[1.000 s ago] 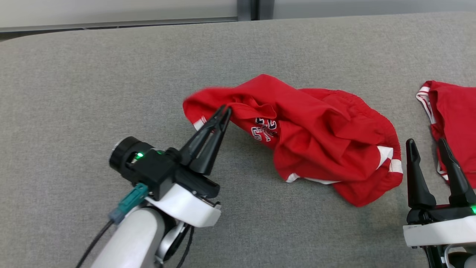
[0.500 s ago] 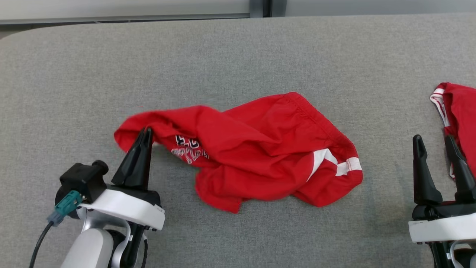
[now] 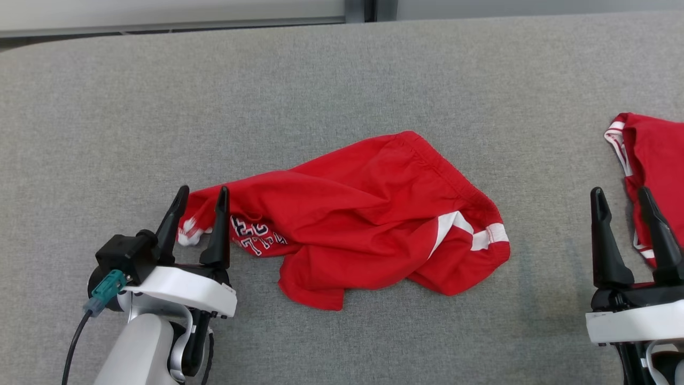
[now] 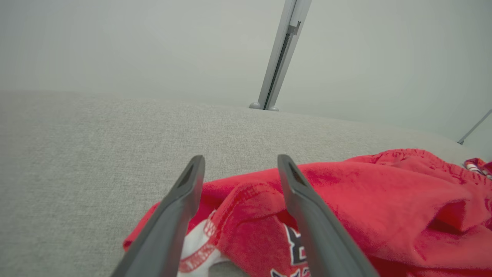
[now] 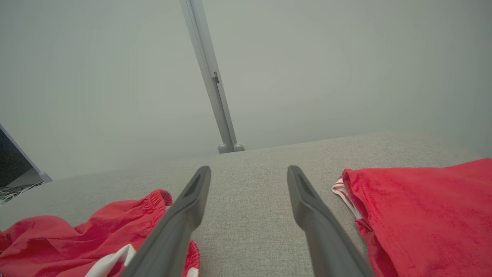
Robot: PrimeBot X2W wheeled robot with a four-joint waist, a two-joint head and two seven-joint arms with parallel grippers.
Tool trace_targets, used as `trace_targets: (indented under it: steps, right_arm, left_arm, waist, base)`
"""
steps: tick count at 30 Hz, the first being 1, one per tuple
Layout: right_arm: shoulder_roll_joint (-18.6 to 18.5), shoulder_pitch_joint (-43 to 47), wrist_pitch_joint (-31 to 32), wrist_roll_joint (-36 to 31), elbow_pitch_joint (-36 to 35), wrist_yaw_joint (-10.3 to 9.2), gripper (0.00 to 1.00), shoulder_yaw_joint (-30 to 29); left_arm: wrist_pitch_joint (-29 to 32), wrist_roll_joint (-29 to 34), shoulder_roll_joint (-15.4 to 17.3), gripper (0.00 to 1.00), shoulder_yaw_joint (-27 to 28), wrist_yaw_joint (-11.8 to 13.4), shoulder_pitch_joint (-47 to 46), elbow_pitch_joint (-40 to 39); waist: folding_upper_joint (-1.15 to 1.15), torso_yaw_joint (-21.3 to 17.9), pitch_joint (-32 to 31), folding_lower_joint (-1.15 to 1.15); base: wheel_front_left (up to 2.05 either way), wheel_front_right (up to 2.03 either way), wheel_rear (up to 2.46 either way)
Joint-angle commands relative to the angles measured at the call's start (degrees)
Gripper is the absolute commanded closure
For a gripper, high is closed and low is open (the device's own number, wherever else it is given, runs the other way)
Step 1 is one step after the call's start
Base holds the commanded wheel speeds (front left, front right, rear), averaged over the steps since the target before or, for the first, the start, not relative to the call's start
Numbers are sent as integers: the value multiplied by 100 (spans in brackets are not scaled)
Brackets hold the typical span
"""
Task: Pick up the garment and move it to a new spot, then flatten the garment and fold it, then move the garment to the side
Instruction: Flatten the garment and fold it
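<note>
Scene: a grey fabric tabletop (image 3: pixel 320 80) with two red pieces of clothing on it, seen from above in the head view.
Garment: the red garment (image 3: pixel 368 214) lies crumpled in the middle of the head view, resting on the tabletop; it reaches from the lower left towards the centre right.
Garment details: dark and white lettering (image 3: pixel 256 238) sits near its left end, and a white stripe (image 3: pixel 454 224) crosses its right part.
Left claw: the left claw (image 3: pixel 203 190) is at the lower left, its two fingers spread apart and gripping nothing.
Left claw and garment: the garment's left corner, with its white-edged hem, lies between the two fingers; whether either finger touches the cloth cannot be told.
Left wrist view: the left claw (image 4: pixel 241 158) shows the same gap, with the garment (image 4: pixel 384 192) bunched at the lower right and the hem low between the fingers.
Right claw: the right claw (image 3: pixel 619 191) is at the lower right, fingers apart and empty.
Right wrist view: the right claw (image 5: pixel 249 169) is over bare tabletop, with the garment (image 5: pixel 77 238) at the lower left.
Second red garment: the second red garment (image 3: pixel 654 160) lies at the right edge, partly cut off by the frame, apart from the first; it is also at the right of the right wrist view (image 5: pixel 423 207).
</note>
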Motion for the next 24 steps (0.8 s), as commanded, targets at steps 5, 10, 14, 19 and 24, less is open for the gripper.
trace_targets:
  steps: [5,10,14,19,24]
  right_arm:
    - [-110,96,57,-49,-58,0,0,-54]
    - [-142,279,143,-164,-83,0,0,-22]
    - [-149,453,245,-196,-95,0,0,9]
    - [-186,613,321,-265,-167,0,0,-9]
    - [-202,661,377,-306,-253,0,0,-21]
  left_arm:
    - [-72,528,-1,0,187,252,217,-873]
    - [-70,1031,54,0,224,432,614,-1615]
    - [-71,1153,156,0,203,496,1010,-1809]
    - [167,1214,146,0,146,711,1452,-2042]
    - [232,1202,126,0,104,759,1581,-2125]
  waist:
    - [0,54,-298,0]
    - [0,96,-599,0]
    - [0,81,-829,0]
    - [0,66,-966,0]
    - [0,79,-958,0]
  base:
    - [0,0,0]
    - [0,0,0]
    - [0,0,0]
    - [0,0,0]
    - [0,0,0]
